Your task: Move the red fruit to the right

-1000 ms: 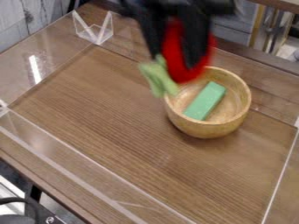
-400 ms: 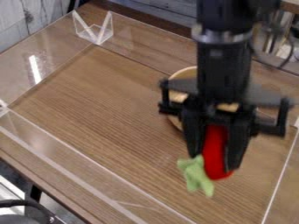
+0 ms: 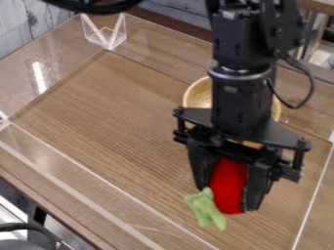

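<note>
Camera view, single entry.
- Gripper (image 3: 232, 186): black, pointing down, at 5 o'clock of the frame. The red fruit (image 3: 229, 187) sits between the fingers; the jaws clamp it.
- Red fruit: green leafy tip at its 7 o'clock, low over the wooden table (image 3: 104, 117).
- Wooden bowl (image 3: 196, 93): at 12 o'clock of the fruit, mostly hidden by the arm; contents not visible.

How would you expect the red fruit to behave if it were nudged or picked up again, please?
The red fruit looks rounded and smooth, so it may roll or slip on the table when nudged. Its green leafy tip splays out flat, suggesting soft, floppy material. Small between the gripper fingers, it is probably light.
</note>
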Motion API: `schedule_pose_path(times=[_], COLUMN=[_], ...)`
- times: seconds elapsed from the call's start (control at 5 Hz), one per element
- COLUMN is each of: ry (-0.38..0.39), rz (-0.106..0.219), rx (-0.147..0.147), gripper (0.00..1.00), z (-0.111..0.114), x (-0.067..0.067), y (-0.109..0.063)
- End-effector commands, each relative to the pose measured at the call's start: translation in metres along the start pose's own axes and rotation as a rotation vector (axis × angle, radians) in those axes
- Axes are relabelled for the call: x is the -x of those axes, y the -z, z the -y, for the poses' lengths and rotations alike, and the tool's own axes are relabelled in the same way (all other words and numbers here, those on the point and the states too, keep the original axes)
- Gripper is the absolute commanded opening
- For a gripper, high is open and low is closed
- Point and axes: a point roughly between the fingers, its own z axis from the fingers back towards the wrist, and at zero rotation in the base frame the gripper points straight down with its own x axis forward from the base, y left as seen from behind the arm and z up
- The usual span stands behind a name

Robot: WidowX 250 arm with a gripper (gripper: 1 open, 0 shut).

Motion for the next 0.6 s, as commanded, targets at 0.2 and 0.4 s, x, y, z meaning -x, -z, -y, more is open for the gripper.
schedule_pose_path(times=[0.2, 0.4], ry=[0.054, -0.02], rz=[0.066, 0.098], rx=[0.001, 0.0], gripper=[0.0, 0.0], z=[-0.027, -0.036], x=[-0.015, -0.023], y=[-0.012, -0.028])
